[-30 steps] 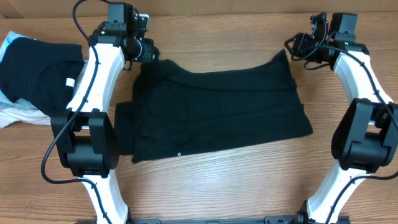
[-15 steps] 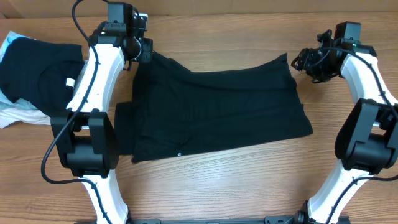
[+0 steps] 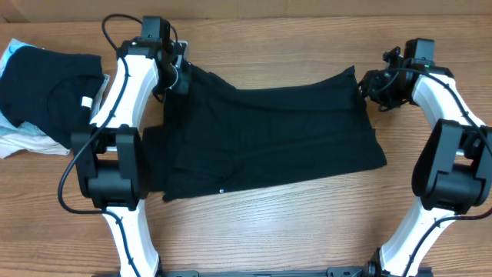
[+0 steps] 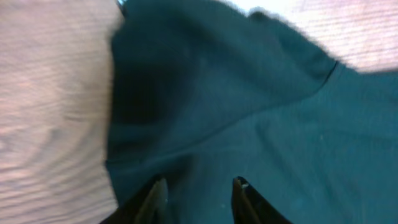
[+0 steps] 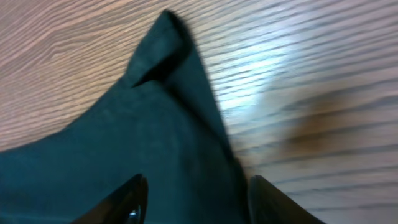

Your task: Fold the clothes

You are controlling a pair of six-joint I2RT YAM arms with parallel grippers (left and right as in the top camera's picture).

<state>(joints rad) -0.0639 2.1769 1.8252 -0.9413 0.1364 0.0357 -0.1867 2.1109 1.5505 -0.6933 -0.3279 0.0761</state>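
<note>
A black T-shirt lies folded flat across the middle of the table, a tiny white label at its near edge. My left gripper hovers over its far left corner. In the left wrist view this gripper is open, dark fabric below it and nothing pinched. At the far right corner my right gripper is also open. In the right wrist view it straddles the shirt's edge, and the pointed corner rests on the wood. Another black T-shirt lies at the far left.
The left T-shirt rests on a white and pale-blue cloth or bag at the table's left edge. Both arms' white links and black bases stand beside the middle shirt. Bare wood runs along the front.
Both grippers have opened wider near the shirt's far corners, which still lie on the table. The left gripper shifted slightly nearer; the right one came down toward the corner.
</note>
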